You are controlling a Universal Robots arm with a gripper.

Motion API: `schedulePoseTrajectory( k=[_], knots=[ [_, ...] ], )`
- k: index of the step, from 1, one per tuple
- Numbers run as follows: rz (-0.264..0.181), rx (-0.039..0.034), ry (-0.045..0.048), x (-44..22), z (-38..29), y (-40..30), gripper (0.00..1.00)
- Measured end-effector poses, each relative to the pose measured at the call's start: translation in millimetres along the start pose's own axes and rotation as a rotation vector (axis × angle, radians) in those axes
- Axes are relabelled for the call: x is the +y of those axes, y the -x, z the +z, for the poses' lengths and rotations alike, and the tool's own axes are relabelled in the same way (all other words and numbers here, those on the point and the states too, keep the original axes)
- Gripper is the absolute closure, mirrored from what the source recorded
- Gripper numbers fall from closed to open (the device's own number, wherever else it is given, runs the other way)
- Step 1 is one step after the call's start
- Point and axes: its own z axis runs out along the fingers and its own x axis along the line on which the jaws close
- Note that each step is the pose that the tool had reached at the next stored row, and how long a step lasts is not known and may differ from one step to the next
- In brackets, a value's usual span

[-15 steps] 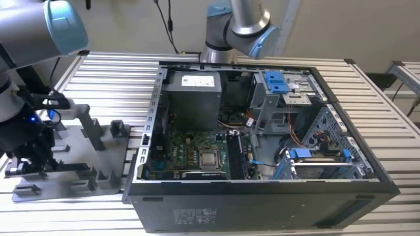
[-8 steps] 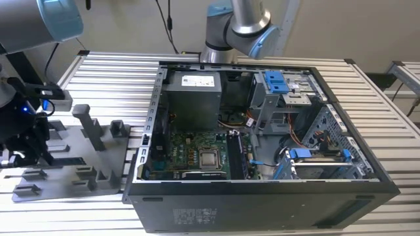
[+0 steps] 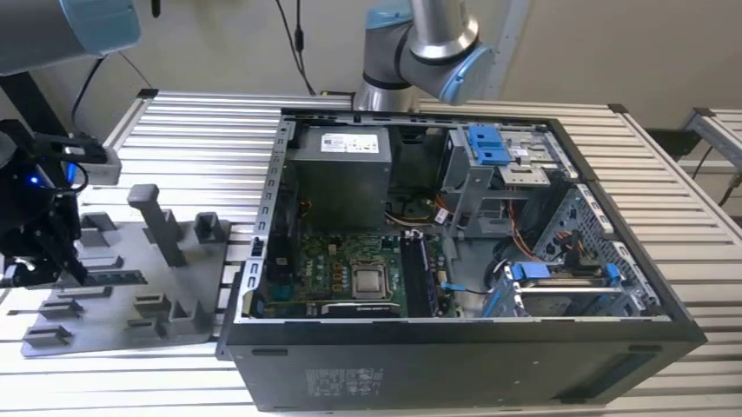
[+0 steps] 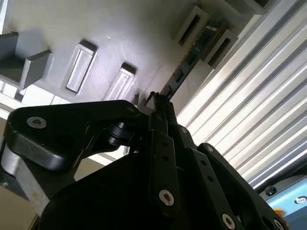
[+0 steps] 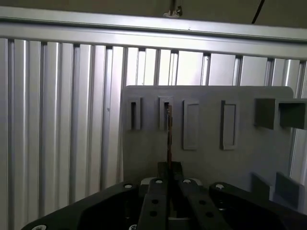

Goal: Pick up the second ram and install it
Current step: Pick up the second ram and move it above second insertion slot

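The second ram (image 4: 192, 53) is a thin dark board with black chips. It hangs on edge from my gripper, above the grey holder tray (image 3: 174, 304) at the exterior view's left. Its far end is in the air above the slot holders. In the first wrist view the ram (image 5: 169, 134) shows edge-on, running from its far end to my fingers. My gripper (image 3: 68, 271) hangs low over the tray and is shut on the ram's middle. Both black fingertips (image 4: 165, 108) press against it, one on each side.
An open computer case (image 3: 649, 261) lies on the slatted metal table (image 3: 197, 148) at the exterior view's right, with its motherboard (image 3: 347, 269) facing up. Upright posts (image 3: 156, 221) rise from the tray near my gripper. The arm's base (image 3: 418, 52) stands behind the case.
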Motion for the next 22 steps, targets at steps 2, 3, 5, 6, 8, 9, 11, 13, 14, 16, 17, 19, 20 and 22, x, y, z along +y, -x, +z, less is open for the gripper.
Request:
schedulePoseTrajectory(
  k=[2, 3, 5, 6, 8, 9, 11, 13, 14, 16, 17, 19, 20, 22],
  knots=[
    [0.0, 0.0001, 0.0, 0.3, -2.0, 0.0, 0.86],
    [0.0, 0.0, -0.0001, 0.4, -2.8, 0.0, 0.86],
    [0.0, 0.0, -0.0001, 0.7, -4.5, 0.0, 0.86],
    [0.0, 0.0, -0.0002, 0.8, -5.4, 0.0, 0.86],
    [0.0, 0.0, -0.0004, 1.1, -5.9, 0.1, 0.86],
    [0.0, 0.0, -0.0006, 1.2, -6.0, 0.1, 0.86],
    [0.0, -0.0001, -0.0006, 1.2, -6.0, 0.1, 0.86],
    [0.0, 0.0, -0.0005, 1.2, -6.0, 0.1, 0.86],
    [0.0, 0.0002, -0.0002, 1.3, -6.8, 0.1, 0.86],
    [0.0, 0.0, -0.0004, 1.3, -10.7, 0.1, 0.86],
    [0.0, 0.0, -0.0004, 1.3, -12.4, 0.1, 0.86],
    [0.001, -0.0001, -0.0005, 1.8, -14.1, 0.3, 0.86],
    [0.001, -0.0001, -0.0006, 2.1, -14.7, 0.3, 0.86],
    [0.001, 0.0, -0.0006, 2.5, -16.1, 0.3, 0.86]
  ],
)
